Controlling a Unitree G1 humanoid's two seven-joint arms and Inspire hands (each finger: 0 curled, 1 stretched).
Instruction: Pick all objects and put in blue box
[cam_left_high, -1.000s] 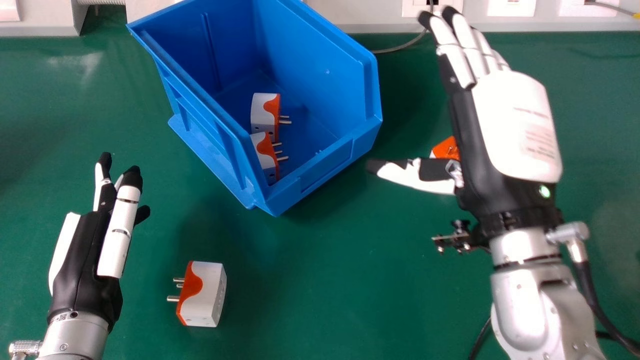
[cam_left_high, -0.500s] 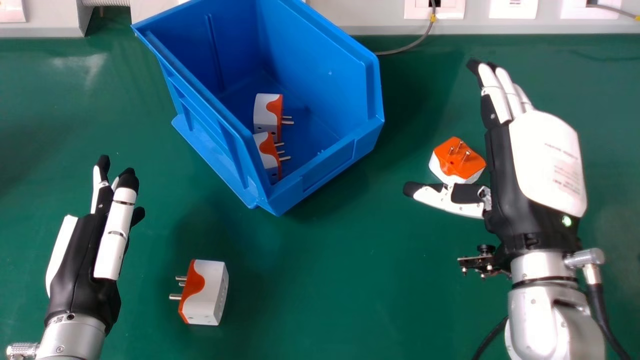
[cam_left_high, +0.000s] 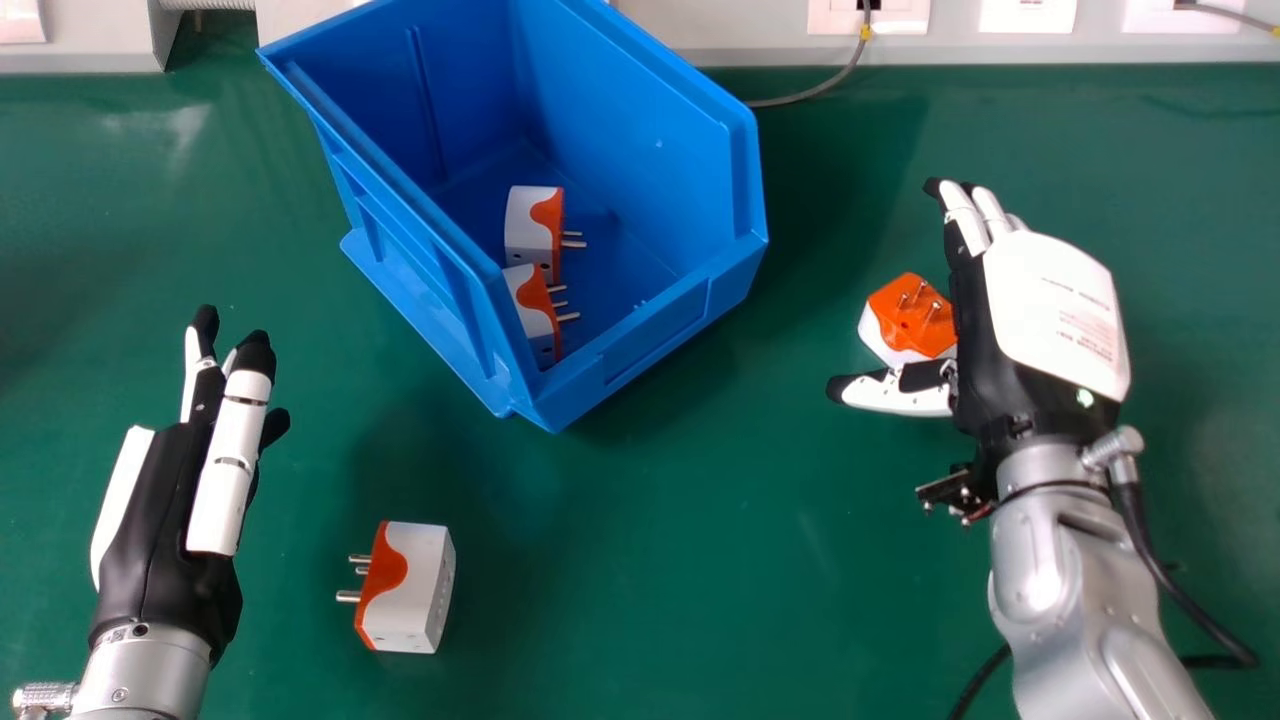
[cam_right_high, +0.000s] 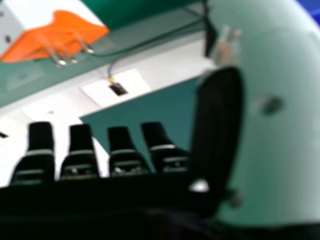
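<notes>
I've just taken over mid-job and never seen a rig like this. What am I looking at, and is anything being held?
It's a humanoid robot with mechanical hands. The wide picture looks down from its head: left hand at the left, right hand at the right. The other comes from a camera at the right hand, its dark fingertips along the bottom edge.

On the green table stands a blue box with two plug adapters inside. One loose adapter lies near the left hand, another beside the right. Both hands are open, holding nothing.
</notes>
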